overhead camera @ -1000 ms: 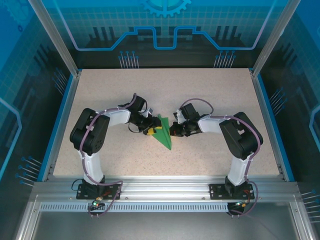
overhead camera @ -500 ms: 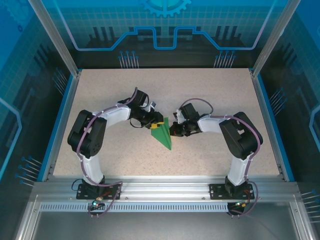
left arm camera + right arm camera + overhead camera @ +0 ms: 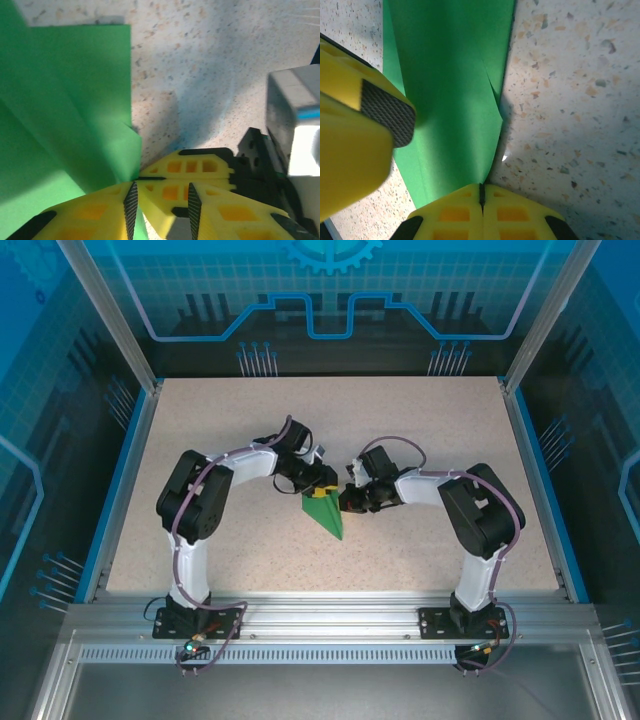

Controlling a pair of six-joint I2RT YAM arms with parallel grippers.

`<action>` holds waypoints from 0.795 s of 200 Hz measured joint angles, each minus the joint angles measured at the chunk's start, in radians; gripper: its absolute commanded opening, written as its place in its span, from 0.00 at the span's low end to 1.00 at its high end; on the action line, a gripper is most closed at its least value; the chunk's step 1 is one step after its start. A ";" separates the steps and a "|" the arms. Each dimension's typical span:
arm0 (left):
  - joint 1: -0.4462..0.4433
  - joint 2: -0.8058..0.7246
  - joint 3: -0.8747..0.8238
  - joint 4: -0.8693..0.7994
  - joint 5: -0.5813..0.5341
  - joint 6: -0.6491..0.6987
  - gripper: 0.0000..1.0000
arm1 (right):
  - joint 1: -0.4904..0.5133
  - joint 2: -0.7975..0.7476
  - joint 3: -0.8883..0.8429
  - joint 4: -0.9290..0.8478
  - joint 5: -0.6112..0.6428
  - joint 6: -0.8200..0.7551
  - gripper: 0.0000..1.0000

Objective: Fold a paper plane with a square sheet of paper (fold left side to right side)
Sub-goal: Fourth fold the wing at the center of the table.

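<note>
Speckled beige table (image 3: 420, 430), blue-walled enclosure around it. The green sheet of paper (image 3: 327, 512) is folded into a narrow wedge with its point toward the arm bases. It lies mid-table between the two grippers.

Right gripper (image 3: 481, 192): jaws pressed together. I see the paper's lifted edge running straight into the seam at the tips, so I log it as clamped on the sheet.

Left gripper (image 3: 161, 202): ribbed pads stand apart at the wedge's wide far end. A sliver of green reaches into the gap.
</note>
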 measured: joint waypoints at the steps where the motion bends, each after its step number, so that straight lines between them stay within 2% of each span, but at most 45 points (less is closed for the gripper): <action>1: 0.000 0.000 0.000 0.000 0.000 0.000 0.33 | 0.000 0.000 0.000 0.000 0.000 0.000 0.00; 159: 0.000 0.011 -0.013 -0.067 -0.106 0.031 0.19 | 0.004 0.004 0.018 -0.030 0.008 -0.015 0.00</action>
